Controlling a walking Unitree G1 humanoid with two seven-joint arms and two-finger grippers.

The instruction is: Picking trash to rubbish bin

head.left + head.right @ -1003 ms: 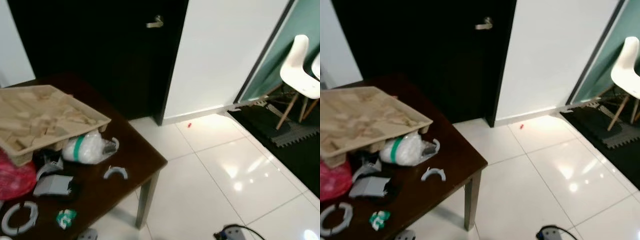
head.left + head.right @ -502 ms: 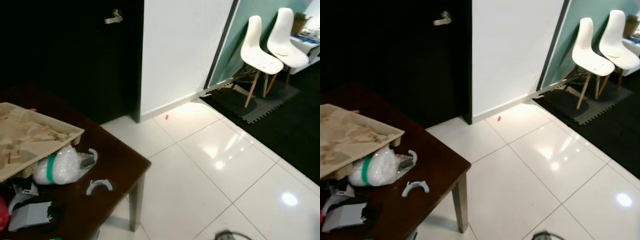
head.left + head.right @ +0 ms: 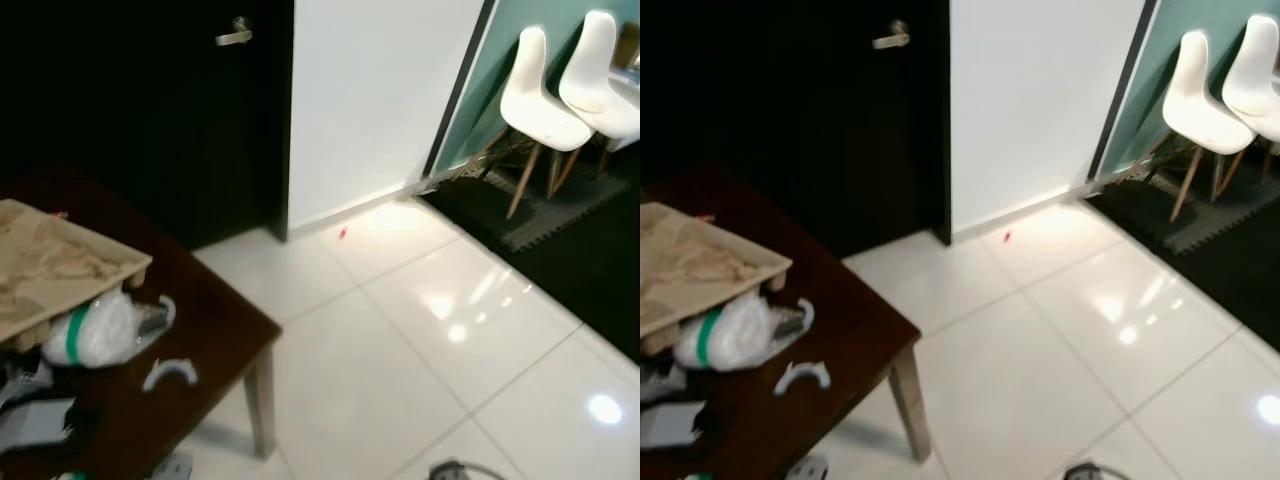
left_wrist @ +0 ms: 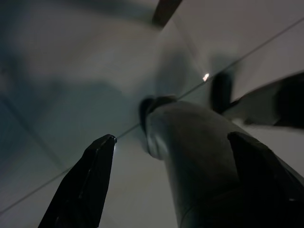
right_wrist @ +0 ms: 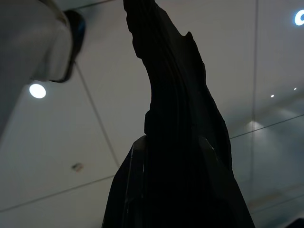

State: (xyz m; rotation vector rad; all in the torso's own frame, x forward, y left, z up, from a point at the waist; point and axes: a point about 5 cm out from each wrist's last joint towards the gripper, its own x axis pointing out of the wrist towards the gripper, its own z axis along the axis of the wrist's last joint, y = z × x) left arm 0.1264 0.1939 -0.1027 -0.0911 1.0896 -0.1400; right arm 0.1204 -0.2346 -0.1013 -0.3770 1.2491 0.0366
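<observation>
Right end effector [image 5: 175,156] pinching dark ridged trash [image 5: 171,71]

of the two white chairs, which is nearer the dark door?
The left white chair. It stands on the door's side of the pair; the other white chair sits beyond it, at the picture's right edge.

A clear plastic bag [image 3: 95,330] with a green band lies crumpled on the dark table [image 3: 215,325], tucked against a tan cardboard tray [image 3: 60,265]. Just in front of it sits a small curved grey scrap [image 3: 170,372], apart from the bag. Further left, grey wrapping [image 3: 35,425], perhaps torn packaging, lies flat near the table's edge.
</observation>
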